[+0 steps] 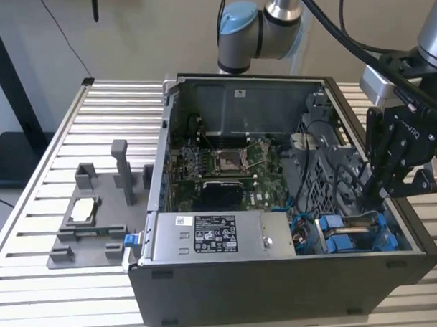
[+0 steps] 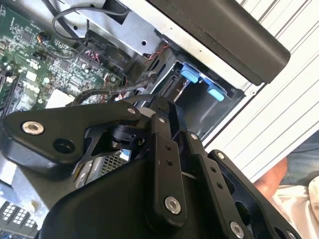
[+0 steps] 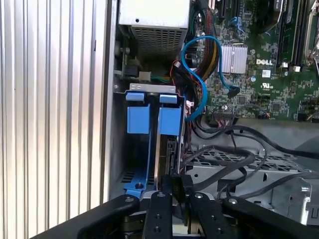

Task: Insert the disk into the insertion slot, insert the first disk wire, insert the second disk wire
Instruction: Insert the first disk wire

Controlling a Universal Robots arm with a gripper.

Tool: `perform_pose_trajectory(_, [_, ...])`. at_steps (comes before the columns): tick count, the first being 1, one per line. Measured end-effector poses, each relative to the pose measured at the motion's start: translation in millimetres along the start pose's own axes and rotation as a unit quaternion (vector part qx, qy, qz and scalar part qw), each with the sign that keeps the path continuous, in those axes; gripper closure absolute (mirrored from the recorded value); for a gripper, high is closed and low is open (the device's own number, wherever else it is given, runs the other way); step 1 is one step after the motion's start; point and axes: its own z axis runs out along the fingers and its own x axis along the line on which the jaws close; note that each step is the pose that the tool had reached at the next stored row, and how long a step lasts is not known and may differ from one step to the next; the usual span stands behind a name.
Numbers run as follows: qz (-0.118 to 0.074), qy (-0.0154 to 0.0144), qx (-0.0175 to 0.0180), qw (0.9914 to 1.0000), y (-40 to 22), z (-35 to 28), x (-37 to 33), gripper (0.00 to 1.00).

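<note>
The disk (image 3: 167,152) stands edge-on in the insertion slot (image 3: 130,164), between bright blue rails (image 3: 138,118) at the open computer case's front corner on the exterior view's right. My gripper (image 3: 176,185) reaches down into that corner and is shut on the end of a black disk wire, close to the disk's end; its fingertips (image 3: 187,183) sit on either side of the wire's plug. In the exterior view the gripper (image 1: 372,197) hangs just above the blue-railed bay (image 1: 349,236). A blue wire (image 3: 200,69) loops beside the slot with its plug hanging free. Black wires (image 3: 227,159) lie across the metal cage next to it.
The case (image 1: 272,280) sits on a slatted table. The grey power supply box (image 1: 209,235) lies along its front wall and the motherboard (image 1: 226,164) behind it. A grey fixture (image 1: 94,216) stands at the exterior view's left. A person's hand (image 2: 271,181) is beyond the case edge.
</note>
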Motion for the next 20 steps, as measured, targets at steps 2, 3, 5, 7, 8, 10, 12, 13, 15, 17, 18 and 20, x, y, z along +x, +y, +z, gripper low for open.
perform_pose_trajectory(2, [0.000, 0.0000, 0.0000, 1.00000, -1.3, 2.8, 0.3, 0.81])
perform_pose_trajectory(3, [0.000, 0.0000, 0.0000, 1.00000, -1.8, 4.1, 0.5, 0.81])
perform_pose_trajectory(5, [0.000, 0.0000, -0.0002, 1.00000, -2.8, 6.9, 0.8, 0.81])
perform_pose_trajectory(7, [0.000, -0.0001, -0.0003, 1.00000, -3.4, 10.0, 1.0, 0.81])
perform_pose_trajectory(8, [0.000, -0.0001, -0.0003, 1.00000, -3.4, 11.3, 1.0, 0.81])
perform_pose_trajectory(10, [0.000, -0.0001, -0.0003, 1.00000, -3.5, 13.9, 1.1, 0.81])
perform_pose_trajectory(12, [0.000, -0.0001, -0.0004, 1.00000, -3.6, 15.8, 1.1, 0.81])
perform_pose_trajectory(13, [0.000, -0.0001, -0.0003, 1.00000, -3.6, 16.5, 1.2, 0.81])
perform_pose_trajectory(15, [0.000, -0.0001, -0.0003, 1.00000, -3.5, 18.0, 1.4, 0.81])
perform_pose_trajectory(17, [0.000, 0.0000, -0.0004, 1.00000, -3.5, 19.3, 1.5, 0.81])
perform_pose_trajectory(18, [0.000, 0.0000, -0.0003, 1.00000, -3.8, 19.7, 1.4, 0.81])
perform_pose_trajectory(20, [0.000, 0.0000, -0.0003, 1.00000, -4.6, 20.7, 1.5, 0.81])
